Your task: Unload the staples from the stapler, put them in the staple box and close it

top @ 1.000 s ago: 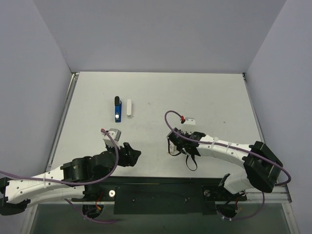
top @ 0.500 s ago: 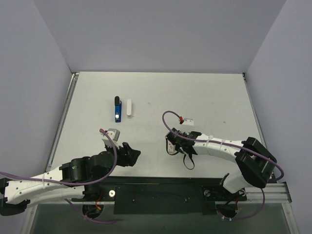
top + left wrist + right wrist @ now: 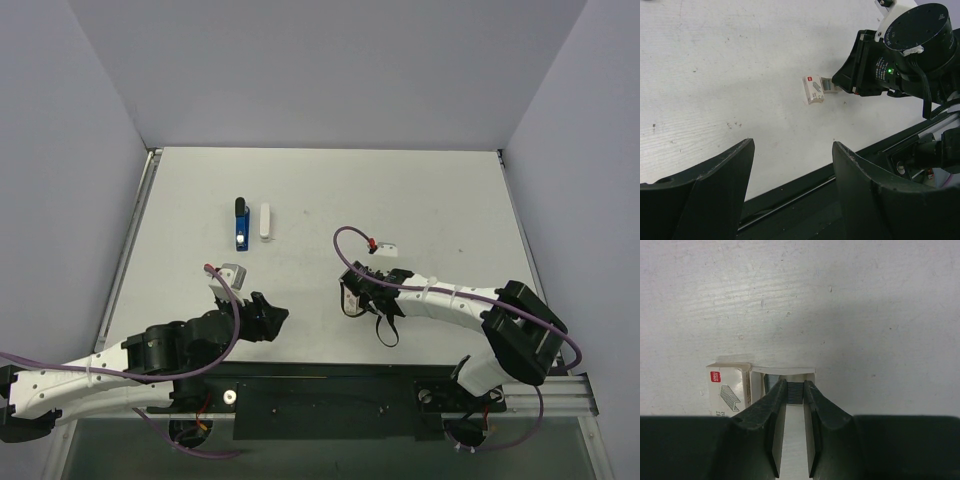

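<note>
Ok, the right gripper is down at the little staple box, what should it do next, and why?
Probably open the right gripper slightly and back away. Its fingers pinch a gray strip, likely staples, already inside the open end of the staple box, so letting go should leave it there.

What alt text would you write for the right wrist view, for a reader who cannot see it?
The right gripper, nearly shut, pinches a grey staple strip inside a small white staple box with its flap open, lying on a scuffed white table.
</note>
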Robot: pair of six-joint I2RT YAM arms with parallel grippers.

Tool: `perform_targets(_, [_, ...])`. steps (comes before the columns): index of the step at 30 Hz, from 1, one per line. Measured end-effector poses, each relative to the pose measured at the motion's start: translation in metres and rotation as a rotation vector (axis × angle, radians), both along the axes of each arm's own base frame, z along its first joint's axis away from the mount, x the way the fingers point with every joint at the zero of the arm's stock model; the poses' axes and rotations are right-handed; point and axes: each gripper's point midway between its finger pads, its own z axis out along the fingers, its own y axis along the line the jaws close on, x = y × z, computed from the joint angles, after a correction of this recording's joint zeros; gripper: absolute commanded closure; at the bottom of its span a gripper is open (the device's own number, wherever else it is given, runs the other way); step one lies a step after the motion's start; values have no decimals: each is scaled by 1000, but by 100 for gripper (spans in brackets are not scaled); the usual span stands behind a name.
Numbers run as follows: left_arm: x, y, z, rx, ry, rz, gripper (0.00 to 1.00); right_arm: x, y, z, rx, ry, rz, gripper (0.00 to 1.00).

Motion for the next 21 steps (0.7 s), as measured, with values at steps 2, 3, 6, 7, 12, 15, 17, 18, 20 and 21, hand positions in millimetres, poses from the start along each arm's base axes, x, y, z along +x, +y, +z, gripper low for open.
perform_targets(2, [0,0,0,0,0,0,26,0,1,0,3,0,0,82])
perform_targets(3, [0,0,0,-1,0,0,26,0,1,0,5,0,0,82])
perform_targets(6, [0,0,0,1,1,0,26,0,1,0,7,1,1,80])
perform_targets(7, [0,0,0,1,1,0,26,0,1,0,7,1,1,80])
perform_targets(12, [0,-1,-2,8,3,0,26,0,1,0,7,1,1,78])
perform_targets(15, [0,-1,-3,12,4,0,26,0,1,0,8,0,2,76])
perform_targets(17, [0,-1,-3,13,4,0,26,1,2,3,13,-6,6,75])
perform_targets(18, [0,-1,-3,14,4,-1,26,1,2,6,18,-11,9,75])
perform_targets(20, [0,-1,-4,15,6,-1,26,3,4,14,29,-28,24,75])
perform_targets(21, [0,-2,-4,16,7,-2,26,5,6,20,37,-38,31,74])
